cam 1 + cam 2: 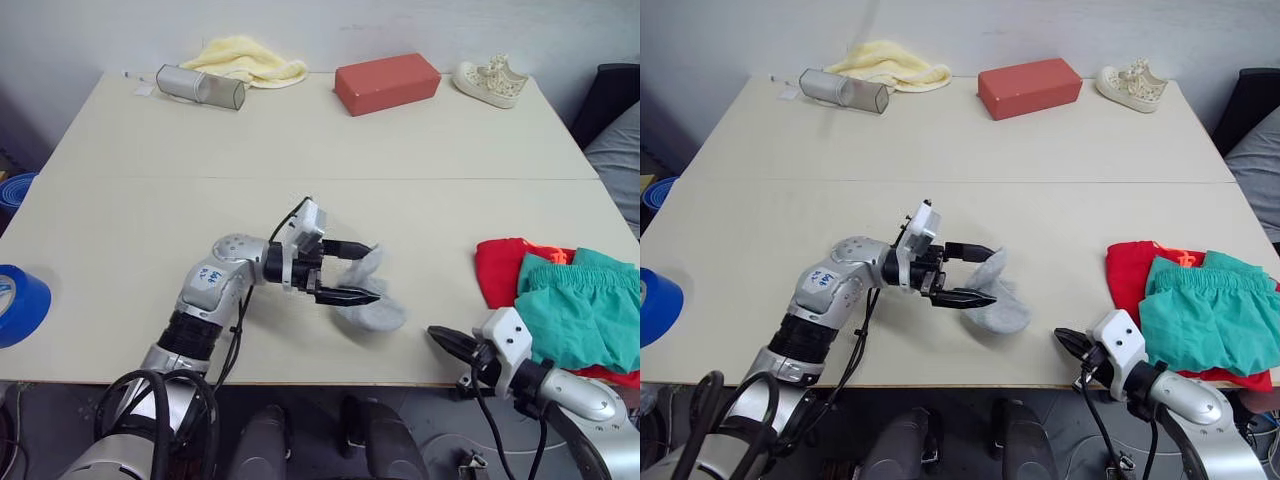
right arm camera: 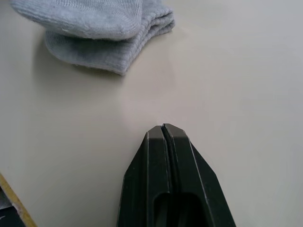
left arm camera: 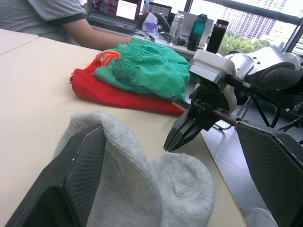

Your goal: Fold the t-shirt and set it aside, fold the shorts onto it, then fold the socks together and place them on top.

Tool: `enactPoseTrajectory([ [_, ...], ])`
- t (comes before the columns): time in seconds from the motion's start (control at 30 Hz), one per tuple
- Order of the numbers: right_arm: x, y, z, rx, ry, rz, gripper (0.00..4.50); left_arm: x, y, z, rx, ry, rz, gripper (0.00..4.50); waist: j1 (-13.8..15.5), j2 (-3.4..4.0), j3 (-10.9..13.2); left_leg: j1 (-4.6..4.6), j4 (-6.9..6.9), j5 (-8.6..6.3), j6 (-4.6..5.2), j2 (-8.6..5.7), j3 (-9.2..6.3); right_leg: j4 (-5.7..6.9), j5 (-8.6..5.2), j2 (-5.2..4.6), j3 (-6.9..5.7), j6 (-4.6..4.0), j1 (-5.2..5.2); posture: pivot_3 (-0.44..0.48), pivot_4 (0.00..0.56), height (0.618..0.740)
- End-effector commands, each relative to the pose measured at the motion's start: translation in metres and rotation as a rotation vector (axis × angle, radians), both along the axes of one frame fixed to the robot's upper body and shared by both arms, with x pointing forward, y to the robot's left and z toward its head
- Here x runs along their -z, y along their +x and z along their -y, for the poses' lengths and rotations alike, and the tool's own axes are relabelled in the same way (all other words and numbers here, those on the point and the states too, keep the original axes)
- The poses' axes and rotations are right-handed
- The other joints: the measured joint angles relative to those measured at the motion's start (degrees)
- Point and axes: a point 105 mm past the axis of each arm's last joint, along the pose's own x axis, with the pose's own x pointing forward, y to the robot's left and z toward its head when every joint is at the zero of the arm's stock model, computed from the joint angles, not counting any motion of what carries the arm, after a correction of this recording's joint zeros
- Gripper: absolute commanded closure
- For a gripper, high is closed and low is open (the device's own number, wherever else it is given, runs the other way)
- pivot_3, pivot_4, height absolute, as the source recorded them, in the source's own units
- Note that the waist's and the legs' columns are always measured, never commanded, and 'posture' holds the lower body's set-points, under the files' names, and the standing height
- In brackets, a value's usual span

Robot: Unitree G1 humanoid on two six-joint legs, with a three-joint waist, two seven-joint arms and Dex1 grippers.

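The socks (image 3: pixel 142 189) are looking like a soft ribbed knit, slightly fuzzy, light grey. The shorts (image 3: pixel 151 68) are showing as a soft matt cloth, crinkled at the gathered waistband, sitting on the t-shirt (image 3: pixel 118 97), which is reading as smooth matt cotton. The table (image 1: pixel 300 140) is coming across as a smooth, matt, pale laminate. The left gripper (image 1: pixel 362 272) fingers (image 3: pixel 272 161) are looking like matt black plastic with a fine mesh-textured pad.
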Motion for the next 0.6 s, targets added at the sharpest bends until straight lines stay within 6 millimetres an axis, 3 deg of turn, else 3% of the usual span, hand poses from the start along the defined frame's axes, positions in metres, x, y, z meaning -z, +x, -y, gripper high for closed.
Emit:
enactPoseTrajectory([
  [0.03, -0.015, 0.001, 0.0, 0.001, 0.006, 0.068, 4.5, -0.001, -0.004, 0.003, 0.057, 0.019, 0.043, 0.87, 0.0, 0.0, 0.0, 0.0, 0.0, 0.0, 0.0, -0.01, 0.0, -0.01, 0.0, 0.0, 0.0, 0.01, 0.0, 0.0, 0.15, 0.74],
  [0.1, -0.015, 0.001, 0.0, 0.002, 0.008, 0.068, 4.5, 0.005, -0.011, 0.007, 0.098, 0.047, 0.043, 1.5, 0.0, 0.0, 0.0, 0.01, 0.01, 0.0, 0.01, -0.02, 0.0, -0.01, 0.01, -0.01, 0.01, 0.03, 0.03, 0.0, 0.15, 0.74],
  [0.47, -0.011, 0.001, -0.004, 0.006, 0.015, 0.062, 4.5, 0.04, -0.03, 0.012, 0.231, 0.198, 0.111, 1.5, 0.0, 0.0, 0.0, 0.03, 0.01, 0.0, 0.01, 0.0, 0.0, -0.02, 0.0, 0.0, 0.02, 0.01, 0.04, 0.0, 0.15, 0.74],
  [0.6, -0.011, 0.002, -0.006, 0.01, 0.022, 0.065, 4.5, 0.044, -0.032, 0.019, 0.24, 0.201, 0.126, 0.59, 0.0, 0.0, 0.0, 0.02, 0.02, 0.0, 0.02, 0.0, -0.01, -0.04, 0.0, -0.01, 0.01, 0.01, 0.05, 0.0, 0.15, 0.74],
])
